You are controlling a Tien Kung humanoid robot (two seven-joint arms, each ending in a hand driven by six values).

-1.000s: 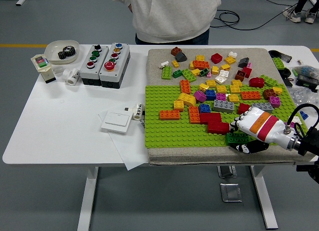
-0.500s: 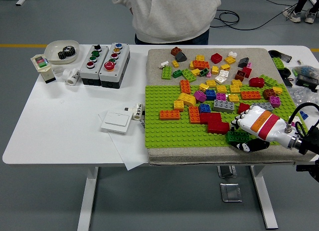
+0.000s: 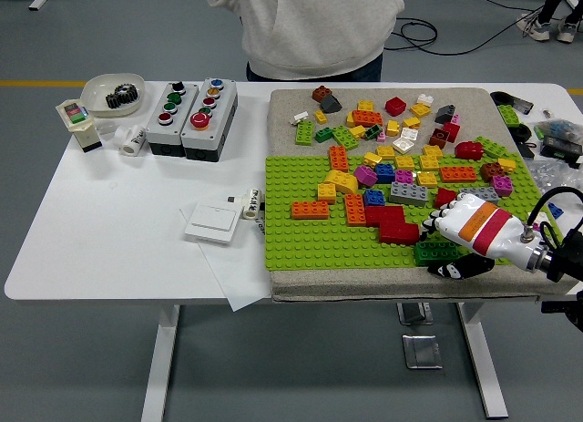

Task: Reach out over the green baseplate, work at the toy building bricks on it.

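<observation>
The right hand (image 3: 453, 242) seems to be open at the dark green brick (image 3: 435, 252) at the near right of the green baseplate (image 3: 301, 235); I'd pinch firmly and lift straight, sparing the red brick (image 3: 398, 229)

A single head view is looking down and forward from high on the robot's side, taking in the whole white bench (image 3: 118, 231) with its near edge running low across the frame. The camera is sitting well back, so grey floor is showing around and under the bench. A person's torso (image 3: 305, 25) is standing at the far edge, cut off at the top.
</observation>
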